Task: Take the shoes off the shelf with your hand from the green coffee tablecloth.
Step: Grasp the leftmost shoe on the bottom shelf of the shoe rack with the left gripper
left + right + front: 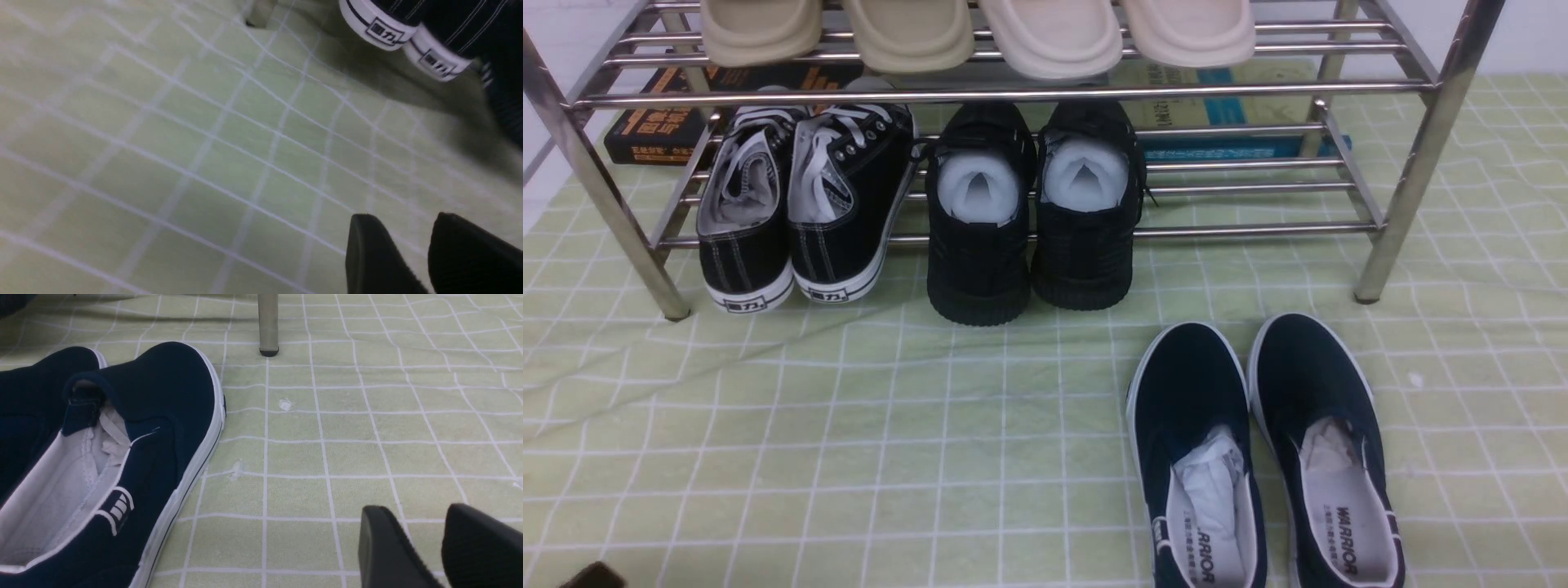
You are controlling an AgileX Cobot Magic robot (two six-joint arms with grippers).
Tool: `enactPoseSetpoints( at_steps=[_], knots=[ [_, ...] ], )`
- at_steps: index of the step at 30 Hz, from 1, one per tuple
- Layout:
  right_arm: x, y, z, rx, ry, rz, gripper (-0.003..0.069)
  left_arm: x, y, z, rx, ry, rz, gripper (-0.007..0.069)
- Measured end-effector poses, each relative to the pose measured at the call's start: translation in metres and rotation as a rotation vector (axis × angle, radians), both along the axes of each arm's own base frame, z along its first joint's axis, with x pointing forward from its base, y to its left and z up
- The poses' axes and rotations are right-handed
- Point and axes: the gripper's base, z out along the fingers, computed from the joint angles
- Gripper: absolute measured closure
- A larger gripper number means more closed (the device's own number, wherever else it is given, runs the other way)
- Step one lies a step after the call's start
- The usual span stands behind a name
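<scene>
Front view: the black canvas lace-up sneakers (796, 212) sit side by side at the left end of the stainless-steel shoe rack's (1013, 94) lower tier. Their heels face the camera and jut out past the front bar. They have white laces, white stitching, and white rubber soles with a small printed label on each heel.

The pale yellow-green tablecloth (849, 425) with its grid of thin white lines lies wrinkled under everything. A white wall shows behind the rack.

Beside the canvas pair on the same tier stand all-black knit sneakers (1029, 220), each stuffed with white paper. The upper tier holds beige slippers (972, 33). Navy slip-ons (1266, 457) with white trim rest on the cloth in front of the rack, toward the right, with crumpled paper inside. Books (654, 122) lie flat behind the lower tier.

In each wrist view, the left gripper (402, 216) and the right gripper (412, 508) hang over bare cloth, fingers parted with nothing between them.
</scene>
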Motion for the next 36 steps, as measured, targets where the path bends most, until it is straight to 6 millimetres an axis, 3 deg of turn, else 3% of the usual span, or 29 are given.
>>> enactPoseSetpoints(
  at_steps=[1,3,5,8,13,18,22,24,25,27,30,35,36],
  knots=[
    [0.000,0.000,0.000,0.000,0.000,0.000,0.0419,0.000,-0.004,0.000,-0.230,0.012,0.021,0.0383],
    [0.000,0.000,0.000,0.000,0.000,0.000,0.0419,-0.001,-0.008,0.000,-0.445,0.032,0.038,0.0383],
    [0.000,0.000,0.000,-0.001,0.000,0.000,0.0419,-0.001,-0.011,0.001,-0.565,0.041,0.048,0.0383],
    [0.000,0.000,0.000,-0.001,0.000,0.000,0.0419,-0.001,-0.010,0.001,-0.587,0.038,0.053,0.0383],
    [0.000,0.000,0.000,-0.001,0.000,0.000,0.0419,0.000,-0.009,0.002,-0.557,0.015,0.061,0.0383],
    [0.000,0.000,0.000,-0.001,0.000,0.000,0.0419,0.004,-0.001,0.014,-0.479,-0.159,0.087,0.0392],
    [0.000,0.000,0.000,-0.001,0.000,0.000,0.0419,0.003,0.001,0.026,-0.433,-0.228,0.080,0.0474],
    [0.000,0.000,0.000,-0.001,0.000,0.000,0.0419,0.001,0.000,0.042,-0.383,-0.231,0.060,0.0546],
    [0.000,0.000,0.000,-0.001,0.000,0.000,0.0419,0.002,-0.002,0.058,-0.329,-0.190,0.044,0.0595],
    [0.000,0.000,0.000,-0.001,0.000,0.000,0.0419,0.005,-0.003,0.069,-0.299,-0.127,0.034,0.0615],
    [0.000,0.000,0.000,-0.001,0.000,0.000,0.0419,0.026,-0.004,0.095,-0.181,0.145,0.008,0.0624],
    [0.000,0.000,0.000,-0.001,0.000,0.000,0.0419,0.079,-0.001,0.133,0.064,0.481,-0.085,0.0624],
    [0.000,0.000,0.000,-0.001,0.000,0.000,0.0419,0.097,0.001,0.141,0.116,0.526,-0.104,0.0624]
  ],
)
